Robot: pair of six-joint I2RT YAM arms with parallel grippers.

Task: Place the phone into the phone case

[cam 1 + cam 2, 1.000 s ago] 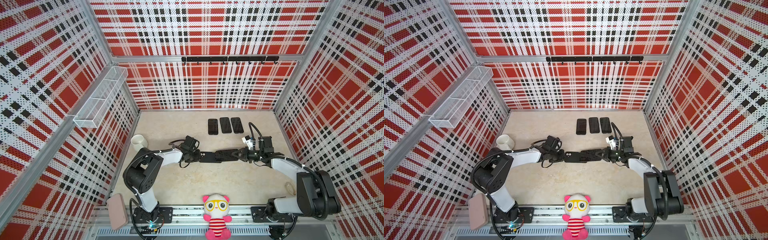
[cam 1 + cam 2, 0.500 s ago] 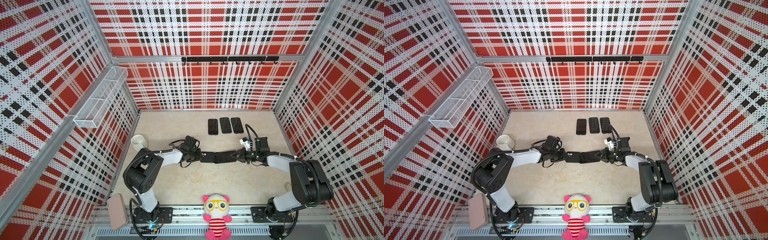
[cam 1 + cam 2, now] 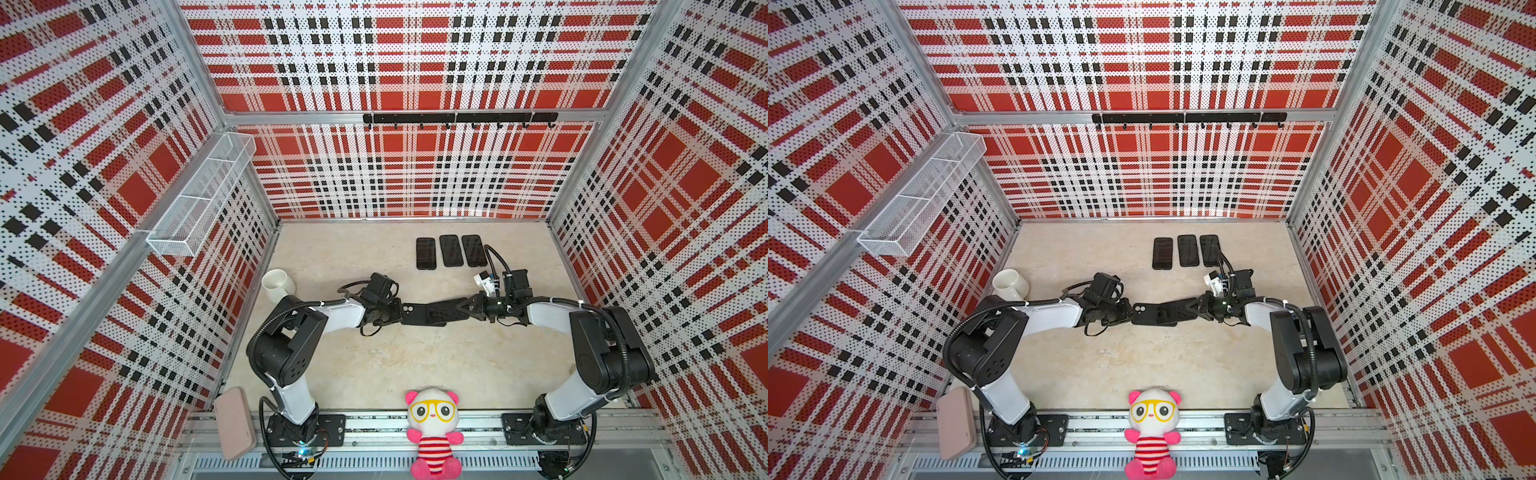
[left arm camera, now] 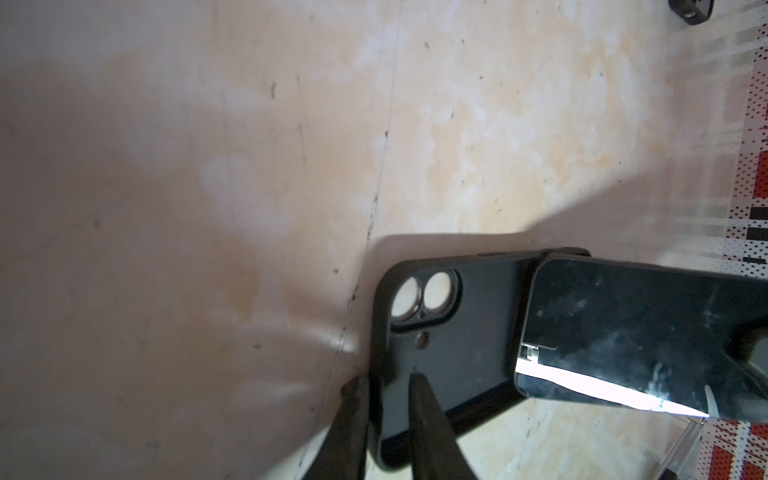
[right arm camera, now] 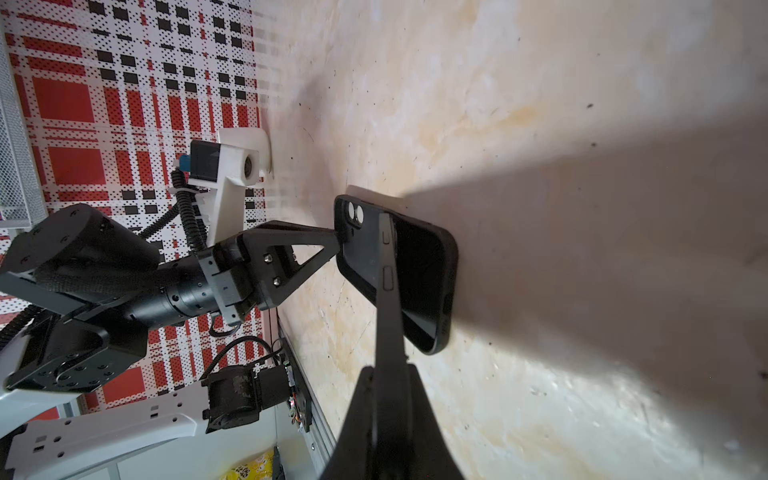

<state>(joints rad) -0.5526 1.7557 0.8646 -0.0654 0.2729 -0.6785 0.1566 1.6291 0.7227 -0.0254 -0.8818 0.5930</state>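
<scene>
The black phone case (image 3: 417,315) lies on the beige floor with its inside up and its camera cutouts toward the left arm. My left gripper (image 3: 400,312) is part open around that end wall; the left wrist view shows one finger (image 4: 353,415) outside the case (image 4: 457,332) and one inside. My right gripper (image 3: 467,308) is shut on the black phone (image 3: 444,309). The phone (image 5: 388,291) is tilted, its free end low over the case (image 5: 424,274) and partly overlapping it. The glossy screen (image 4: 644,332) faces up.
Three more black handsets (image 3: 451,251) lie in a row at the back. A white mug (image 3: 276,282) stands by the left wall. A plush panda (image 3: 432,432) and a pink case (image 3: 234,422) sit at the front rail. A wire basket (image 3: 199,199) hangs on the left wall.
My right gripper has carried the phone leftward, so it overlaps the case more. The left gripper has stayed on the case's camera end.
</scene>
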